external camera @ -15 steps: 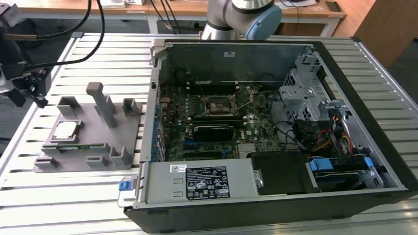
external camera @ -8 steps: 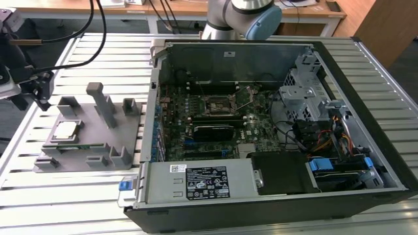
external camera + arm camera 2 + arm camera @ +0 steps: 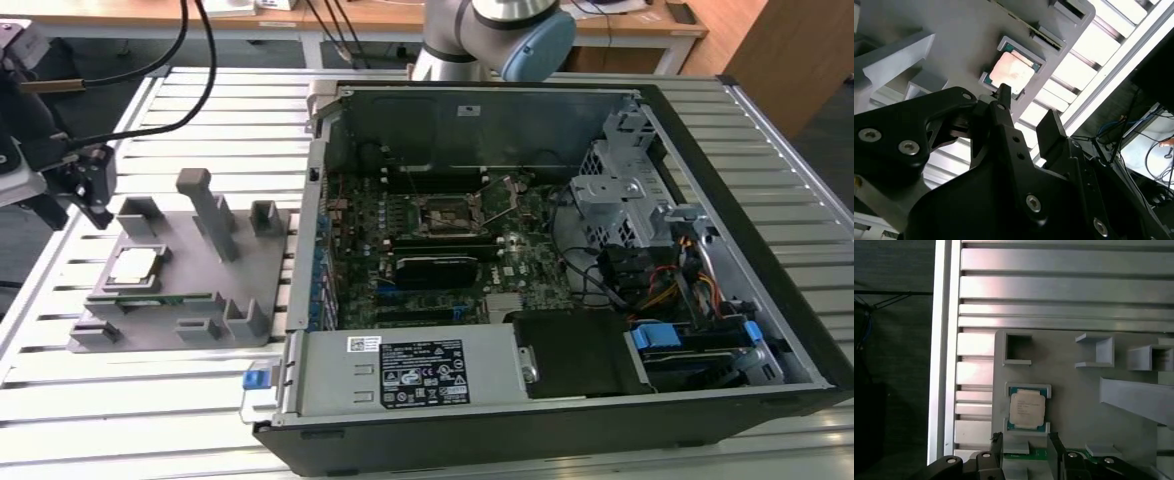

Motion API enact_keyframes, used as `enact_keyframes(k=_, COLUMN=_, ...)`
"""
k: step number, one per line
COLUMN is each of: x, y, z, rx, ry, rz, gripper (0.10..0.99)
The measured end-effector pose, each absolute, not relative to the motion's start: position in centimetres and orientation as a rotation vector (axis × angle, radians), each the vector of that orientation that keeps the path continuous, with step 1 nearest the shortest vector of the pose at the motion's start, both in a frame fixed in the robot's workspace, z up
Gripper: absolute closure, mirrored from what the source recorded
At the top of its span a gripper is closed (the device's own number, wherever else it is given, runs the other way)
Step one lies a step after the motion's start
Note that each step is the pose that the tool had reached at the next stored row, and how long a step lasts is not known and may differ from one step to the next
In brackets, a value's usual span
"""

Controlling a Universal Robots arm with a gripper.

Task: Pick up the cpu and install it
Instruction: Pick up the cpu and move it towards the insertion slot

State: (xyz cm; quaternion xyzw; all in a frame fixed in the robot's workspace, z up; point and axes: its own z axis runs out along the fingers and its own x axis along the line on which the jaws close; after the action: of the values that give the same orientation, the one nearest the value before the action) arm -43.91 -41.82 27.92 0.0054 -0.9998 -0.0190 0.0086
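**Hovering open-fingered by the chip's holder**

The slatted aluminium counter (image 3: 200, 110) carries everything. The black desktop computer case (image 3: 534, 440) lies on its side with the panel off, probably so the board faces up within the arm's reach. Near the board's middle sits the square black socket frame (image 3: 447, 212), with no chip in it, so the install is not yet done.

In the exterior view, the grey moulded plastic holder (image 3: 267, 265) lies at nine o'clock from the case. The black end effector (image 3: 78, 215) hangs at about ten o'clock from it, above its edge. Both wrist views show the fingers spread wide with nothing between them.

The cpu, a small square chip with a silvery top (image 3: 1027, 409), rests flat and face-up in a shallow recess on the holder's nine o'clock side. The recess likely keeps it square for a grasp. The fingers stand apart from it.
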Motion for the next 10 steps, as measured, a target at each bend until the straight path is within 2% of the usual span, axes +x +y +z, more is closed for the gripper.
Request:
enact_keyframes(k=6, x=-43.8, y=-41.8, z=27.2, rx=0.017, ry=-3.123, rz=-0.097, gripper=0.596)
enact_keyframes(k=7, x=-43.8, y=-41.8, z=27.0, rx=0.017, ry=-3.123, rz=-0.099, gripper=0.541)
enact_keyframes(k=8, x=-43.8, y=-41.8, z=26.8, rx=0.017, ry=-3.123, rz=-0.099, gripper=0.541)
enact_keyframes(k=10, x=-43.8, y=-41.8, z=26.4, rx=0.017, ry=-3.123, rz=-0.099, gripper=0.42)
